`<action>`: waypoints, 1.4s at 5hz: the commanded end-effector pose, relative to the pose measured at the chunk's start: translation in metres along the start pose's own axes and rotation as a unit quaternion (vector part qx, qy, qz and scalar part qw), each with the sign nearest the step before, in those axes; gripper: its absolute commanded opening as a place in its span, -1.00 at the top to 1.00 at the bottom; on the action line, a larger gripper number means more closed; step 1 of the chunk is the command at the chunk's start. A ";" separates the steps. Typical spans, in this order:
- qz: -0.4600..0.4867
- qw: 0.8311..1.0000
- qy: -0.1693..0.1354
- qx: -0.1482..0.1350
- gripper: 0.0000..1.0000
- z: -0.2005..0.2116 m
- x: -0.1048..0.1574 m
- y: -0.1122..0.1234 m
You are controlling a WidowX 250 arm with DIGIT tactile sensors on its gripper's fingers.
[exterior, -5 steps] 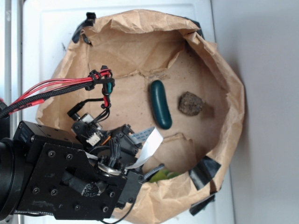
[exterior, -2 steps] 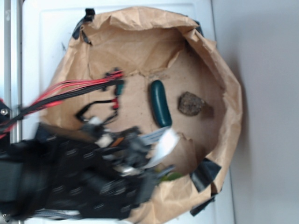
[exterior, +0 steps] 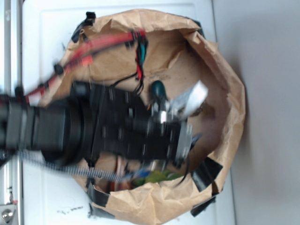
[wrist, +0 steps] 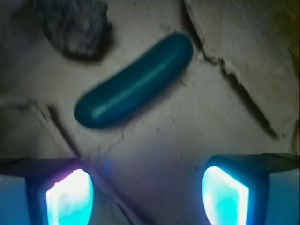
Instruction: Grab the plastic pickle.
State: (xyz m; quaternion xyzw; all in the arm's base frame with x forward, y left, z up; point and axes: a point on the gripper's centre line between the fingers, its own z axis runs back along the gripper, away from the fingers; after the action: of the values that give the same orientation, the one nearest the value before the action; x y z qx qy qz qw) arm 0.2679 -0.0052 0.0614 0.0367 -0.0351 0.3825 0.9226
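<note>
Gripper (wrist: 147,194) fingers spread wide — plastic pickle (wrist: 133,80) lies beyond, untouched.

arm (exterior: 117,131): motion-blurred, hides most of plastic pickle (exterior: 157,89) | brown lump (wrist: 72,26): blurred, cut by top edge ahead of tool (wrist: 147,194) | leafy toy (exterior: 157,177): in view just below arm

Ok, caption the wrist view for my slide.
Open gripper above the paper floor, pickle lying ahead beside a brown lump.

- White counter (exterior: 51,37) carries a crumpled brown paper bag (exterior: 229,84), black-taped at its rim.
- On the bag's floor: plastic pickle (wrist: 136,80), brown lump (wrist: 75,23), leafy green toy (exterior: 157,177).
</note>
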 end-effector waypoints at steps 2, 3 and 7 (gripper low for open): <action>0.042 0.994 0.028 -0.094 -1.00 0.065 0.033 0.018; 0.107 0.991 0.008 -0.081 -1.00 0.050 0.024 0.013; 0.086 0.994 -0.066 -0.009 -1.00 -0.010 -0.007 -0.005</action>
State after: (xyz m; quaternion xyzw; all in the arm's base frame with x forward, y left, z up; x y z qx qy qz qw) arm 0.2627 -0.0201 0.0369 0.0683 -0.0789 0.4571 0.8833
